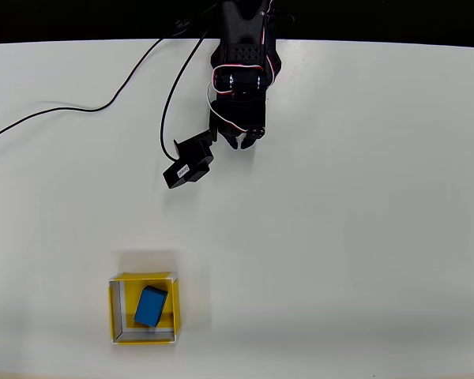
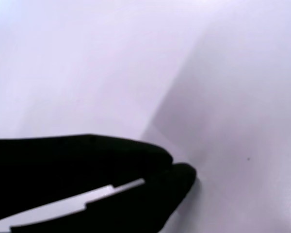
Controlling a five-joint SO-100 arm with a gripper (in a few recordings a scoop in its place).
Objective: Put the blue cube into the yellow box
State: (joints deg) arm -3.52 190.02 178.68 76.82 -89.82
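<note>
Since the pincer (image 1: 245, 142) is seen with its dark fingers drawn together and nothing between them, as the wrist view also suggests (image 2: 177, 170), little is judged able to go wrong at the tips themselves. Just beside the pincer, on the left in the overhead view, a black camera module (image 1: 188, 164) is hung on a cable (image 1: 79, 106); the cable could be snagged or dragged across the white table (image 1: 363, 237) if the arm were swung toward the box. A small pale label is seen on the module, but nothing on it can be read. Well apart from the pincer, toward the bottom left of the overhead view, the blue cube (image 1: 151, 306) is found lying inside the yellow box (image 1: 115, 309), slightly turned; a careless sweep could knock the box. No brand is made out.
</note>
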